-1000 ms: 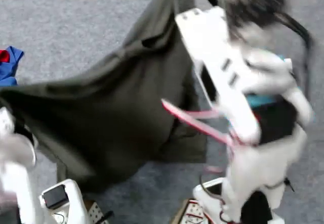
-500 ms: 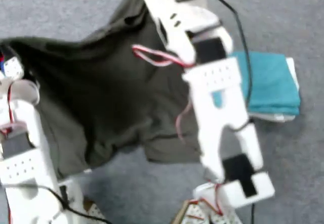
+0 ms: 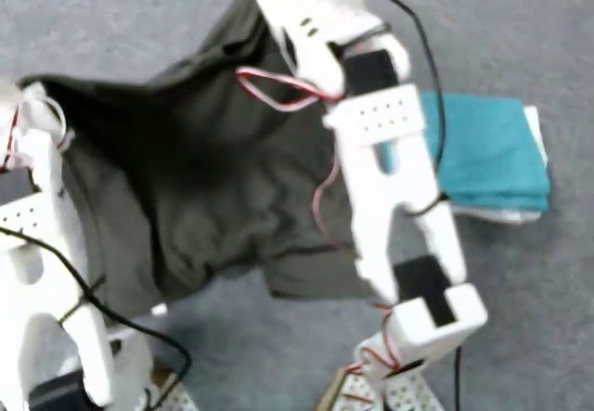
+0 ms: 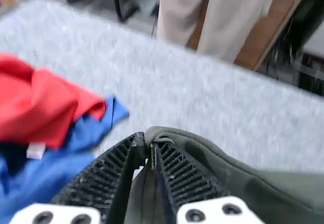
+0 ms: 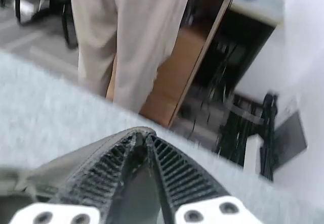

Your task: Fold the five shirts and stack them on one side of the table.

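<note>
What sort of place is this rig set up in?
Probably an office or lab: a wooden cabinet, cables beside it, chair legs on the floor, beyond a grey table.

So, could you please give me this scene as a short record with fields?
held: olive shirt, stretched between both grippers over the grey table
left gripper: shut on one edge of it
right gripper: shut on another edge
folded stack: teal shirt on top of a white shirt
unfolded: red shirt and blue shirt, crumpled together
</note>
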